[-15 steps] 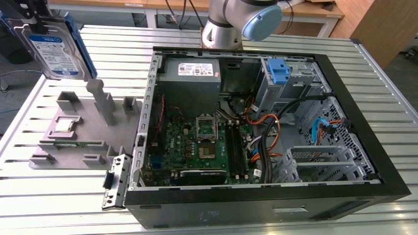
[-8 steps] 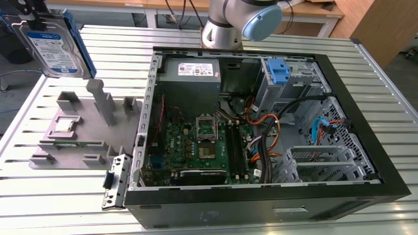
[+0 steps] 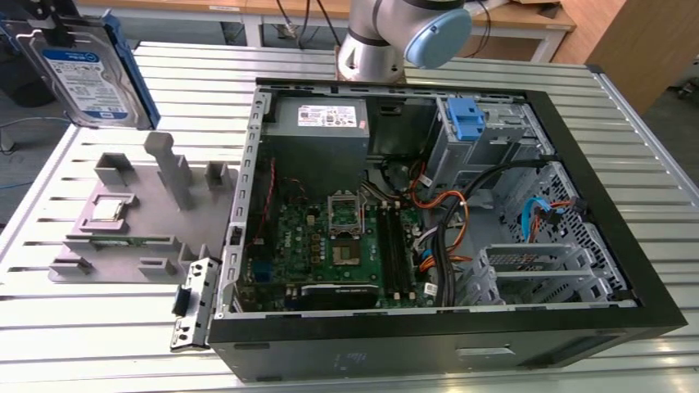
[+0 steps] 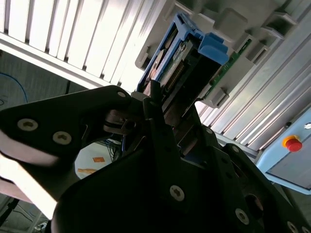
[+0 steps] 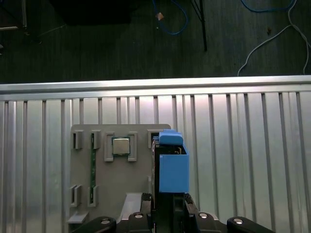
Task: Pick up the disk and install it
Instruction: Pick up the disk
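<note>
In the exterior view you see the disk (image 3: pixel 90 70), label facing you, hanging high in the upper part of the exterior view's left, well clear of the slatted surface (image 3: pixel 98 344). Below it stands the grey fixture (image 3: pixel 142 213), its posts bare. By my reading the pickup is done and the install is all that is left. The open computer case (image 3: pixel 611 270) fills the exterior view's right. Inside it, the orange and black cables (image 3: pixel 470 205) sprawl in front of the drive cage (image 3: pixel 546 274), and a blue bracket (image 3: pixel 466 119) sits near the power supply (image 3: pixel 322 119). Those cables look like your likeliest obstruction.

In the second wrist view your claw (image 4: pixel 160 104) is clamped on the disk (image 4: pixel 187 63), its fingers (image 4: pixel 163 136) pressing the blue-framed edge, with the fixture (image 4: pixel 243 19) beyond.

In the first wrist view the claw (image 5: pixel 170 211) grips the disk (image 5: pixel 172 167) above the fixture (image 5: pixel 121 179), which carries a small chip (image 5: pixel 120 145).
</note>
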Controlling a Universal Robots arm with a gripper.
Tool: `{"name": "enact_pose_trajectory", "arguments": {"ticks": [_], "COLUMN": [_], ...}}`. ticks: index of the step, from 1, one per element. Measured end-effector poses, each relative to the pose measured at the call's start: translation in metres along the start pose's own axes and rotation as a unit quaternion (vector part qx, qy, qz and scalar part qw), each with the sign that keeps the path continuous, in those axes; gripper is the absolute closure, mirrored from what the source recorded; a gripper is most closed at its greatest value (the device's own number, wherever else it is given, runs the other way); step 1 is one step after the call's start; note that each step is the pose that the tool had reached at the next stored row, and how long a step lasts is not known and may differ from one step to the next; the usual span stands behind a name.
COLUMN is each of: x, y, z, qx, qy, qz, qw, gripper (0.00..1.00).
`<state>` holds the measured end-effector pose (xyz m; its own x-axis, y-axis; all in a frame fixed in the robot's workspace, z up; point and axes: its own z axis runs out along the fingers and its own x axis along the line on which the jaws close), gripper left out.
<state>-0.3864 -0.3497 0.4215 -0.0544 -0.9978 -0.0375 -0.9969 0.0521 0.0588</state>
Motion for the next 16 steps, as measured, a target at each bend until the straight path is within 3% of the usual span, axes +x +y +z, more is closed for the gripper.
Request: {"name": "enact_pose_trajectory", "arguments": {"ticks": [16], "x": [-0.0007], "y": [0.0005], "z": [-0.0081], "qx": [0.0000], "qy": [0.0002], "qz": [0.000], "qw": [1.0000], "gripper": [0.65]}}
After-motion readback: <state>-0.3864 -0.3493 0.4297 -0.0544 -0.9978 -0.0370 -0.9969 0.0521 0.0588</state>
